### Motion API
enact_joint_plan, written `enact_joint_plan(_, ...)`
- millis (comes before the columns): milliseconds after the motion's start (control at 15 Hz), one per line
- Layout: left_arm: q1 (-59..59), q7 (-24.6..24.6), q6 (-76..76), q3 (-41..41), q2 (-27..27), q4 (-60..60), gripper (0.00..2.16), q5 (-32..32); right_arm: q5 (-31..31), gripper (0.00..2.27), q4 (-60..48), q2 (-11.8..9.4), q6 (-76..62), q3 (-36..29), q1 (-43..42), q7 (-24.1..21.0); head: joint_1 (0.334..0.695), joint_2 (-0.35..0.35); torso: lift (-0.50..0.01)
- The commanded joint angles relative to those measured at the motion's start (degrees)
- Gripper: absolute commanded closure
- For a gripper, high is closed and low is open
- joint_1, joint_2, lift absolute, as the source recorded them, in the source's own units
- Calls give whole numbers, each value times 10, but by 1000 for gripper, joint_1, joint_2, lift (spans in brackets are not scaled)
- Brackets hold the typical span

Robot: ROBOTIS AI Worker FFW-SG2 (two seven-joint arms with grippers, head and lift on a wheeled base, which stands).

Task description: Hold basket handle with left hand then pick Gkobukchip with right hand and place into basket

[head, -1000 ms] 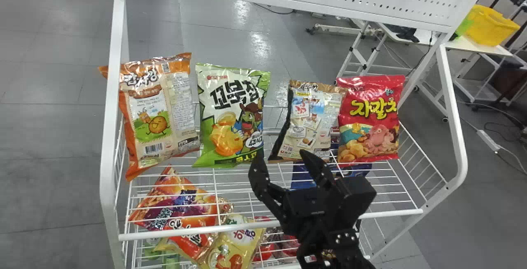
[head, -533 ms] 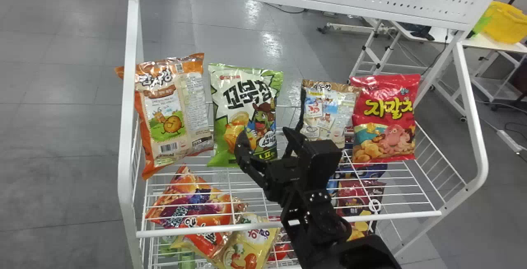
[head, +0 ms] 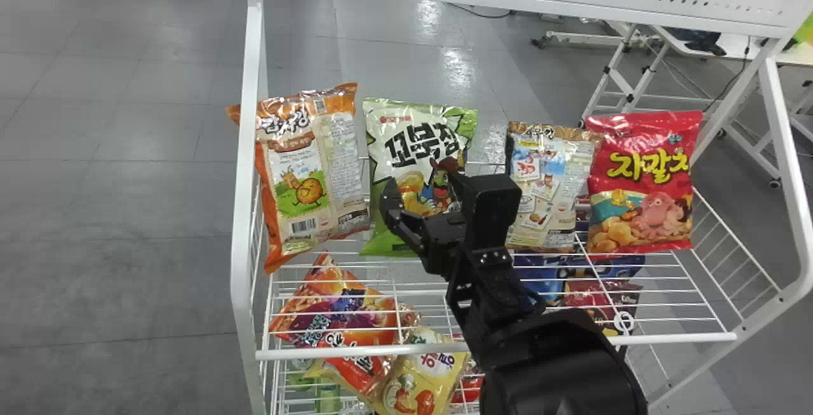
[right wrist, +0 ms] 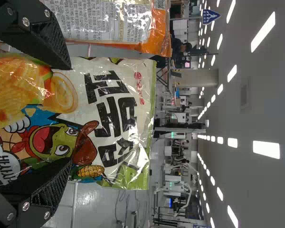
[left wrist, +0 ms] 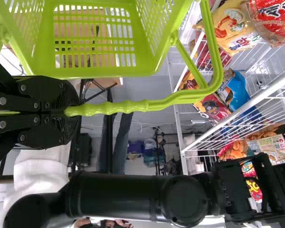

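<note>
Right gripper (head: pixel 418 177), fingers spread in front of Gkobukchip (head: pixel 419 126), open gap from its edge to brown bag (head: pixel 551 170); left gripper (left wrist: pixel 70 111) closed on basket handle (left wrist: pixel 121 107)

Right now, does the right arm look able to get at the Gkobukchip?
Probably yes: the right claw is open in front of the Gkobukchip, with nothing visible between them. The orange bag close on its left might crowd one finger, though.

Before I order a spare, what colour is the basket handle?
Lime-green handle, clearest in the left wrist view.
</note>
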Motion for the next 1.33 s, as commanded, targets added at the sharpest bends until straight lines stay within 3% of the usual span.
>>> enact_joint_plan(0,-4,0,1,-1,0,7,1399,0,2,556,7,0,26,2,-13,0,695,-212,-32)
enact_joint_plan(133,-4,-2,1,1,0,9,1399,1,1,1619,6,0,50,2,-14,0,695,-208,-32)
enact_joint_plan(200,-4,-3,1,3,0,9,1399,1,1,1885,3,-1,57,2,-14,2,695,-208,-32)
enact_joint_plan(467,-4,-4,1,3,-1,6,1399,1,0,1953,-42,-2,43,3,16,1,695,-202,-32)
enact_joint_plan(933,12,-2,1,-3,-3,-12,1399,-3,-19,1949,-153,-31,50,-13,80,-37,695,-256,-32)
enact_joint_plan(1267,19,0,1,-26,-3,-19,1399,-22,-122,1949,-316,-62,178,-65,177,-29,695,-333,-32)
